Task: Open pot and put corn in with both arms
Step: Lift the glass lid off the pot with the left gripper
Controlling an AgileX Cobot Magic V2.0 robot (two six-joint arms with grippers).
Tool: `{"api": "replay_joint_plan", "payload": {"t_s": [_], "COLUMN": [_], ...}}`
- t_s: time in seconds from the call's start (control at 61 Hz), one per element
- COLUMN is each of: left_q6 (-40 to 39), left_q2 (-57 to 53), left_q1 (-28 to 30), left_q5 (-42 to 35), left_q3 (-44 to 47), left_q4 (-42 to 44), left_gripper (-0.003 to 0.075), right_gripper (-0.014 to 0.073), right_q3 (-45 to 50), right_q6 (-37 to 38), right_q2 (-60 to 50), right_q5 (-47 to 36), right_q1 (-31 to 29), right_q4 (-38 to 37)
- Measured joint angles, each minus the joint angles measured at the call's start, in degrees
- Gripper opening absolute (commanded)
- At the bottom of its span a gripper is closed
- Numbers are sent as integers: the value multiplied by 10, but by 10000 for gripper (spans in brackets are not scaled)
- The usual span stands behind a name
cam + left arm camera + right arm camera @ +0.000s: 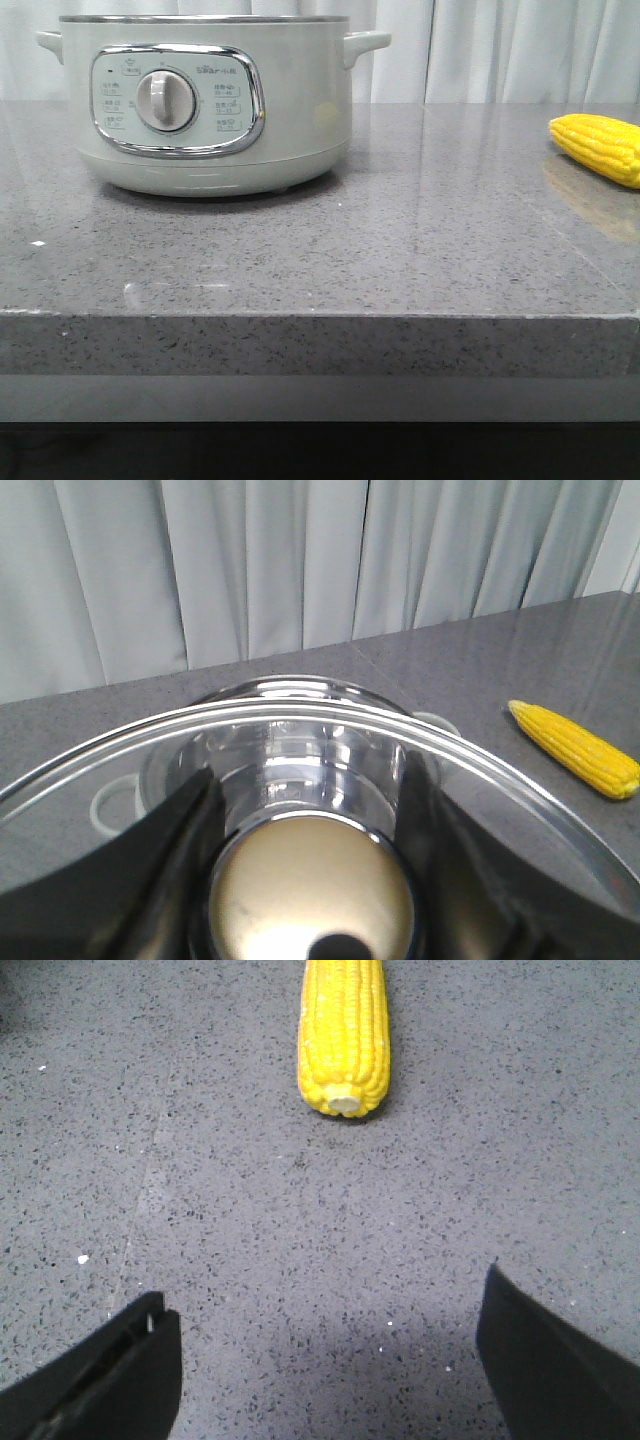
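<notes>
I have the left gripper [310, 880] clamped on the lid [520, 780] knob above the pot [200, 150], while the right gripper [320, 1360] gapes short of the corn [343, 1030] at top centre, not yet grasped.

Visible only in the wrist views. Left gripper [310, 880]: two broad fingers [150, 870] of smooth matt black, rounded at the edges. Right gripper [330, 1360]: black fingers [110, 1370] too, flat and wedge-shaped, one showing a thin layered seam along its edge.
</notes>
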Motion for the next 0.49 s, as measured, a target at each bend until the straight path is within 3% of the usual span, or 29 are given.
{"api": "replay_joint_plan", "payload": {"t_s": [0.262,0.492], "left_q6": [0,0], "left_q2": [-130,-168], "left_q1": [0,0], "left_q5": [4,5], "left_q3": [117,146], "left_q4": [0,0], "left_gripper": [240,240], "right_gripper": [615,615], "right_q3": [0,-36], "right_q6": [0,0], "right_q2": [0,32], "right_q5": [-1,5], "right_q1": [0,-4], "right_q4": [0,0]}}
